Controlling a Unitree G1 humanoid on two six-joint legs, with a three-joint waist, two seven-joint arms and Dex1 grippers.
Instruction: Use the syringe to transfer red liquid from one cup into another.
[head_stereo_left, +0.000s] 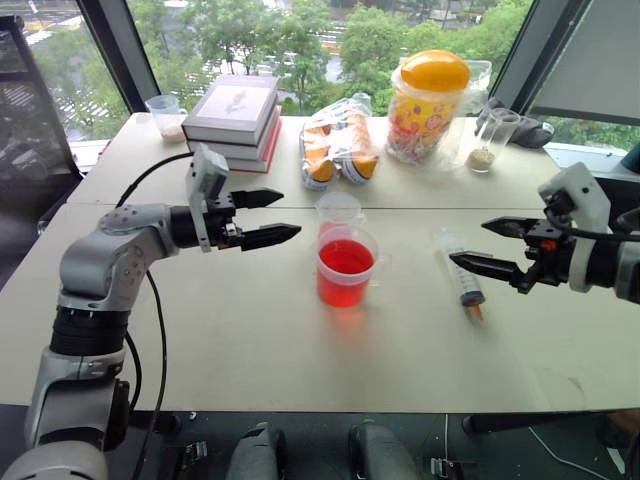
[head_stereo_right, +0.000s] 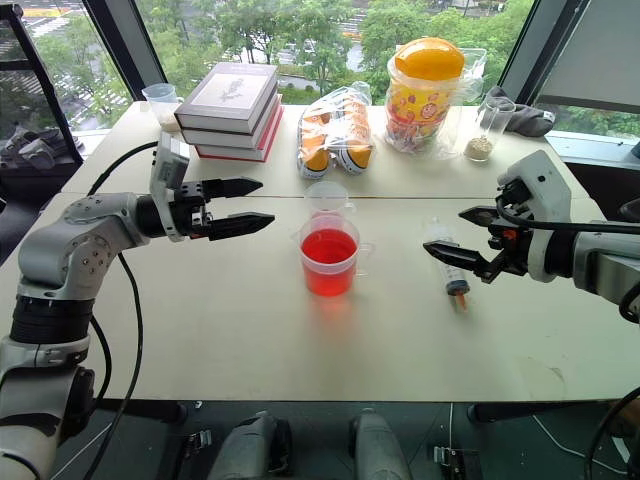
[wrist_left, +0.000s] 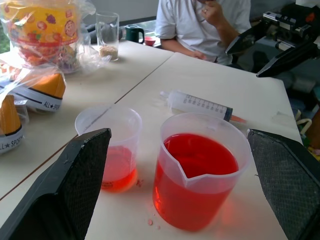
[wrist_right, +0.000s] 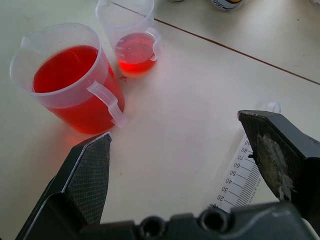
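Observation:
The wide handled cup (head_stereo_left: 345, 268) stands mid-table, well filled with red liquid (wrist_left: 200, 155). Just behind it is the narrower clear cup (head_stereo_left: 338, 212), with a shallow layer of red at its bottom (wrist_right: 132, 60). The syringe (head_stereo_left: 460, 275) lies flat on the table to the right of the cups, its orange tip (head_stereo_left: 475, 312) toward the front edge. My right gripper (head_stereo_left: 468, 242) hovers open above the syringe, holding nothing. My left gripper (head_stereo_left: 288, 214) hangs open to the left of the cups, pointing at them, empty.
Along the back stand a stack of books (head_stereo_left: 235, 115), a bag of snacks (head_stereo_left: 340, 145), a candy jar with an orange lid (head_stereo_left: 428, 95), a tall glass with beige grains (head_stereo_left: 490, 140) and a small cup (head_stereo_left: 165, 115). A person (wrist_left: 200, 25) sits beyond the table.

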